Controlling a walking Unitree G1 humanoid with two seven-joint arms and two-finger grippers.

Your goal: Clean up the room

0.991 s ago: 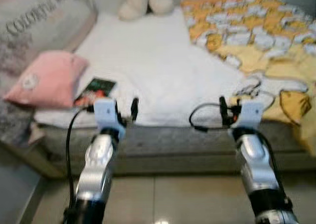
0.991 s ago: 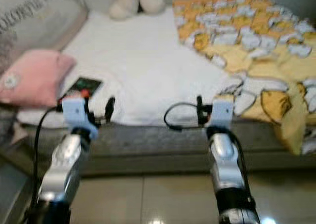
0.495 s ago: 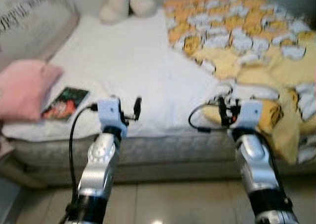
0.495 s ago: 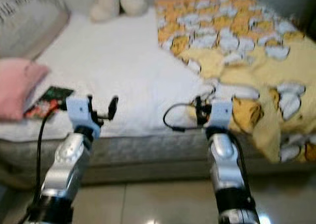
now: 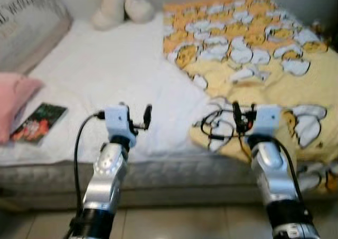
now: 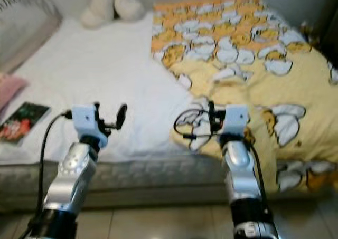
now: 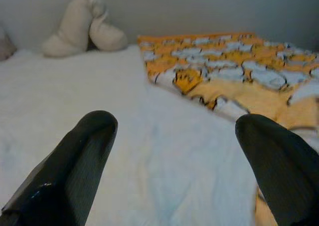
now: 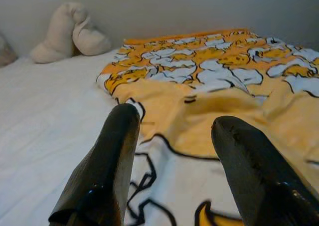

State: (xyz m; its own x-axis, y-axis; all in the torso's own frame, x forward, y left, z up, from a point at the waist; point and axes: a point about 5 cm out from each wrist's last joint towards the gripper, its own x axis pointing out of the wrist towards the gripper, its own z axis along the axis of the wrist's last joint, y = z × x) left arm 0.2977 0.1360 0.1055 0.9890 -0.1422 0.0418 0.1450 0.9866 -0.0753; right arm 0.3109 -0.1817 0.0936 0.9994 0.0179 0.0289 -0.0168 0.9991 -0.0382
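Observation:
A yellow blanket point(image 5: 253, 54) with a white and orange cartoon print lies rumpled over the right half of the bed, one corner hanging over the front edge. The white sheet point(image 5: 105, 65) covers the left half. A dark picture book point(image 5: 39, 122) lies near the front left edge, beside a pink pillow point(image 5: 13, 102). My left gripper point(image 5: 132, 120) hovers open over the sheet's front edge, nothing between its fingers point(image 7: 84, 151). Also open and empty, my right gripper point(image 5: 244, 117) hangs over the blanket's front corner, fingers point(image 8: 114, 151) pointing along the blanket.
A cream plush toy point(image 5: 119, 7) leans on the wall at the bed's head. A grey lettered cushion point(image 5: 26, 25) sits at the back left. The grey mattress side point(image 5: 174, 173) faces me, with tiled floor point(image 5: 174, 223) below it.
The whole picture has slid left as the camera swung right: pillow and book are now at the left edge and more blanket shows. Both arms hold the same pose.

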